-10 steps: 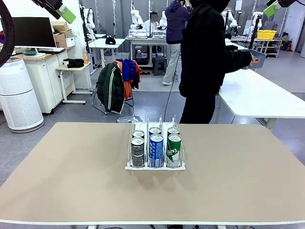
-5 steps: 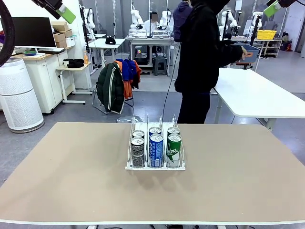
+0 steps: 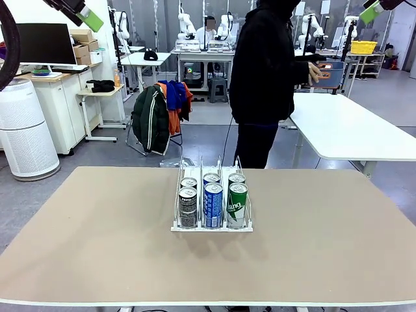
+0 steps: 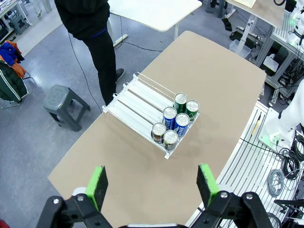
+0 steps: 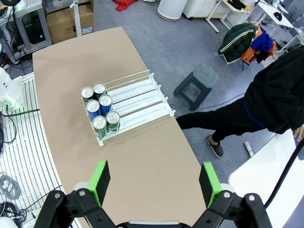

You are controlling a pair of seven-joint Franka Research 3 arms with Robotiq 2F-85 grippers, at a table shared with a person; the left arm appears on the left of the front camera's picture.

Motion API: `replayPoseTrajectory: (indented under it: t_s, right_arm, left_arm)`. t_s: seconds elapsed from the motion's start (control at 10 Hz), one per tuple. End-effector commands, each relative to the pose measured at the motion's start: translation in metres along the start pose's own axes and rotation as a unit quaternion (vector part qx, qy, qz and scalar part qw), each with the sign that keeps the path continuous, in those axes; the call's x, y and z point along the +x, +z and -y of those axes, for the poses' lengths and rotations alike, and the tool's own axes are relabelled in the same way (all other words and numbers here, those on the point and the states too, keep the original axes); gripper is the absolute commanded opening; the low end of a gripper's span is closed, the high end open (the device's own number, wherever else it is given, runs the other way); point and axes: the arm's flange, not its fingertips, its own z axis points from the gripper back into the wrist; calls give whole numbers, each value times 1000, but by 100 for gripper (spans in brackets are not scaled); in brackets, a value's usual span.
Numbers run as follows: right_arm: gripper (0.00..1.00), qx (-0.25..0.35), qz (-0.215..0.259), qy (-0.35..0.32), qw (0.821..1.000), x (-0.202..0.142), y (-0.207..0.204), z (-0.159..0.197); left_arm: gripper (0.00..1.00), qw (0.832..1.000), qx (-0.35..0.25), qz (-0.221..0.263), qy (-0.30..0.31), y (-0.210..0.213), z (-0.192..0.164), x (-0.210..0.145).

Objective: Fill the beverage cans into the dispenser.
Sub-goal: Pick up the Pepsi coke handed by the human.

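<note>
6 cans are seen standing 2 to a lane at the front lip of the dispenser on the table, while the left gripper and right gripper are held high above it, both released, jaws spread wide.

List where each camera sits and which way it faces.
Front view: at the robot's table edge, facing across the rack of cans to the person beyond; left fingers and right fingers peek in at the top corners.
Left wrist view: high up, looking down on table, rack and person's legs; own open fingers at the bottom edge.
Right wrist view: high on the other side, looking down likewise; own open fingers at the bottom.
Shared: both wrist views show all six cans and a grey stool.
</note>
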Motion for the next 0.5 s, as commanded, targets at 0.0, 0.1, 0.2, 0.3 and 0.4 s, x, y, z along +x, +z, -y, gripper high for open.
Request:
replayPoseTrajectory:
  t_s: [0.0,0.1,0.2,0.3,0.4]
  right_arm:
    - [100,0,1,0,1000,0,1,-1]
    - [100,0,1,0,1000,0,1,-1]
    - [100,0,1,0,1000,0,1,-1]
    - [100,0,1,0,1000,0,1,-1]
    - [100,0,1,0,1000,0,1,-1]
  left_arm:
    - [100,1000,0,0,0,0,0,0]
    - [100,1000,0,0,0,0,0,0]
    - [100,1000,0,0,0,0,0,0]
    - [100,1000,0,0,0,0,0,0]
    - [100,1000,0,0,0,0,0,0]
